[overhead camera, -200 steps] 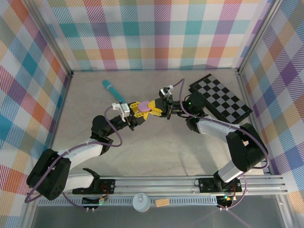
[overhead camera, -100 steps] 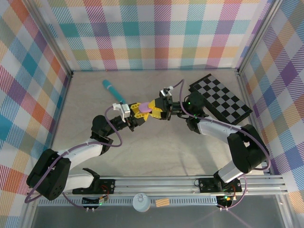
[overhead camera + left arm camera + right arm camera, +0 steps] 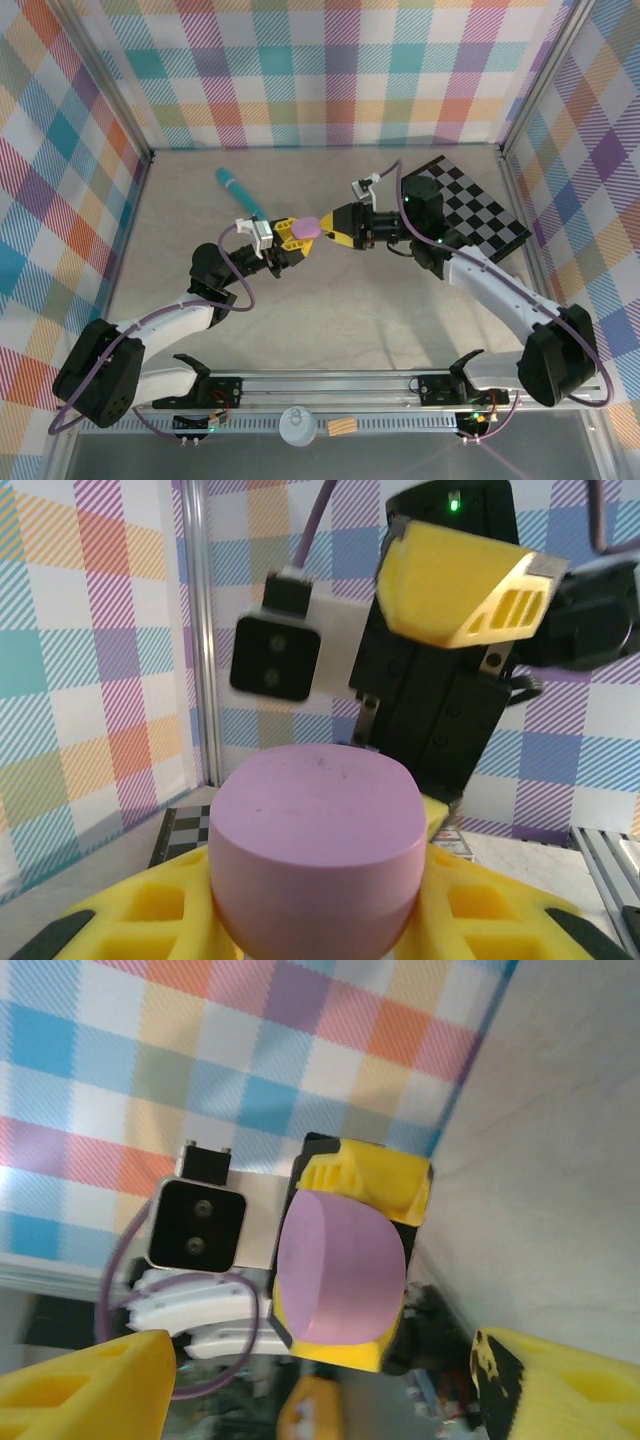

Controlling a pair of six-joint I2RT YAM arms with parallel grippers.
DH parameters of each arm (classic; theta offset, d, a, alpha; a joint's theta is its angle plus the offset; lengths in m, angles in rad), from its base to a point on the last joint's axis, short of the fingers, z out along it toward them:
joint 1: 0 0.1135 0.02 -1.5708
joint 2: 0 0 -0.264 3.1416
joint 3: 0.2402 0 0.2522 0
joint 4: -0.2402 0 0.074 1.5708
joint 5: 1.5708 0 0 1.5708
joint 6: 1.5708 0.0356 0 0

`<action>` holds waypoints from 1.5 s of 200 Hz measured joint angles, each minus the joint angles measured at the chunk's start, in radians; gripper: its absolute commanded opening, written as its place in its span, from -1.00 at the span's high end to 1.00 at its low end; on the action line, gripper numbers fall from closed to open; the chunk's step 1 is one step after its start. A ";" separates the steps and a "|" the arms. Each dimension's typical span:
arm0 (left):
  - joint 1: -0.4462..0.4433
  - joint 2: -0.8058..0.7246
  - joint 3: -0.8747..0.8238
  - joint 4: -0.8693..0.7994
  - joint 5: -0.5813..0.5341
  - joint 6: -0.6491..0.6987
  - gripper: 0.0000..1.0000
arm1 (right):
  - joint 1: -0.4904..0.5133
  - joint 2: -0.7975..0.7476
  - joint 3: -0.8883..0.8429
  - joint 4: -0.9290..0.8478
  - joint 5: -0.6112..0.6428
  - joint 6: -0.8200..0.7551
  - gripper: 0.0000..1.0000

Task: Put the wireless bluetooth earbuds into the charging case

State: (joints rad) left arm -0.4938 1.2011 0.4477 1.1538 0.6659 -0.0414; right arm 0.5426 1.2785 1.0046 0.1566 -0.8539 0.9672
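Observation:
A purple pebble-shaped charging case (image 3: 307, 228) hangs above the mid table with its lid closed. My left gripper (image 3: 295, 233) is shut on it. In the left wrist view the charging case (image 3: 315, 850) sits squeezed between my yellow fingers (image 3: 125, 920). My right gripper (image 3: 334, 228) stands open just right of the case, facing it and apart from it. In the right wrist view the charging case (image 3: 340, 1270) shows ahead of my right gripper (image 3: 320, 1400), whose yellow fingertips (image 3: 85, 1390) are spread wide with nothing between them. The earbuds are out of view.
A teal pen-like stick (image 3: 238, 190) lies on the table at the back left. A black-and-white checkerboard (image 3: 475, 210) lies at the back right. Plaid walls enclose the table (image 3: 330, 320) on three sides.
My right gripper has opened, let go of the purple case and drawn back to the right. The left gripper keeps the case in nearly the same place.

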 measured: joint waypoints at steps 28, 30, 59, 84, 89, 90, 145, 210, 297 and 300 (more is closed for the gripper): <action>0.000 -0.001 0.000 0.000 0.022 -0.026 0.33 | 0.005 -0.082 0.112 -0.274 0.108 -0.360 -0.70; 0.001 -0.001 0.000 0.000 0.023 -0.027 0.33 | 0.007 -0.088 0.119 -0.291 0.117 -0.385 -0.71; 0.002 -0.009 0.000 -0.006 0.068 -0.052 0.35 | 0.061 -0.128 0.192 -0.451 0.255 -0.717 -0.76; 0.002 -0.017 0.000 -0.032 0.102 -0.060 0.35 | 0.138 -0.107 0.212 -0.518 0.357 -0.927 -0.78; 0.002 -0.019 0.001 -0.036 0.106 -0.061 0.36 | 0.150 -0.098 0.213 -0.525 0.373 -0.958 -0.78; 0.002 -0.019 0.000 -0.037 0.107 -0.061 0.36 | 0.153 -0.095 0.213 -0.526 0.377 -0.965 -0.78; 0.002 -0.054 0.002 -0.079 0.144 -0.071 0.36 | 0.191 -0.024 0.227 -0.583 0.470 -1.113 -0.79; 0.006 -0.058 0.008 -0.095 0.156 -0.075 0.36 | 0.192 -0.011 0.258 -0.592 0.514 -1.126 -0.78; 0.007 -0.058 0.008 -0.109 0.156 -0.075 0.35 | 0.184 -0.011 0.264 -0.592 0.521 -1.105 -0.78; 0.007 -0.058 0.008 -0.109 0.156 -0.075 0.34 | 0.184 -0.011 0.266 -0.592 0.520 -1.103 -0.77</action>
State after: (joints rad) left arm -0.4870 1.1431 0.4561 1.0447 0.8219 -0.1162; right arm 0.7265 1.2675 1.2701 -0.4355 -0.3344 -0.1360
